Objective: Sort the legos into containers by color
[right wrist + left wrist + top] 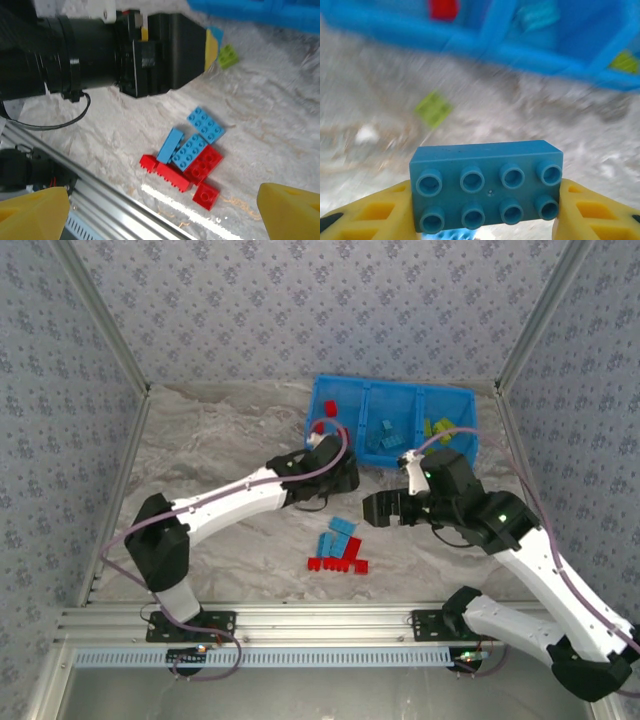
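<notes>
Lego brick, light blue, eight studs up, is clamped between your left gripper's yellow fingers. Your right gripper hangs with its fingers wide apart, nothing between them, above the red-and-blue pile. You're in the carry step, by my read. The blue tray lies at twelve o'clock from the left gripper in the top view. Next you need to clear its near wall, reach the middle compartment where blue bricks lie, then release. One yellow-green brick waits on the table at eleven o'clock.
</notes>
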`<state>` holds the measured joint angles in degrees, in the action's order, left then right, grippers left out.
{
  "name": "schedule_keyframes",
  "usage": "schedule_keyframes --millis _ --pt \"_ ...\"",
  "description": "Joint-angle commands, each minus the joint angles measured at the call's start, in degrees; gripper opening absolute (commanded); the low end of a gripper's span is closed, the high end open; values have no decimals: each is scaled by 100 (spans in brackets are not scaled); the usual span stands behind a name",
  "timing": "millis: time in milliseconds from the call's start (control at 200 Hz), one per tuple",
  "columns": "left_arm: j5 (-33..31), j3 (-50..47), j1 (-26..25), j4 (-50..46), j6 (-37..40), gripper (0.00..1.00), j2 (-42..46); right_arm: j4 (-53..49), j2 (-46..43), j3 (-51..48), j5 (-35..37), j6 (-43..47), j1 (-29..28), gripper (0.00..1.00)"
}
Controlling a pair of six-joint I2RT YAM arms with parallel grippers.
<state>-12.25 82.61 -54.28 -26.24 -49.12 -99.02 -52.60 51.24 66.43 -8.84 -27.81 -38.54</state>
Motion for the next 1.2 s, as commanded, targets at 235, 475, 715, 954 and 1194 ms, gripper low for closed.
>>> schedule_keyframes --millis 235,475,715,954,1194 --pt "-950 3874 115 407 1855 45 -2965 -406 -559 69 721 -492 -62 99" --pt "-777 5806 222 160 2483 80 -4136 -619 -1024 -49 948 -674 -68 99" --pt "-554 5189 139 106 2512 83 -3314 -712 -1177 -64 1117 -717 -67 99" --pt "-680 781 32 1887 2449 82 -312 -514 -1153 -257 1177 -663 -61 99" --pt "-406 -1239 39 885 3360 82 1290 104 -472 -330 1001 -294 -57 100"
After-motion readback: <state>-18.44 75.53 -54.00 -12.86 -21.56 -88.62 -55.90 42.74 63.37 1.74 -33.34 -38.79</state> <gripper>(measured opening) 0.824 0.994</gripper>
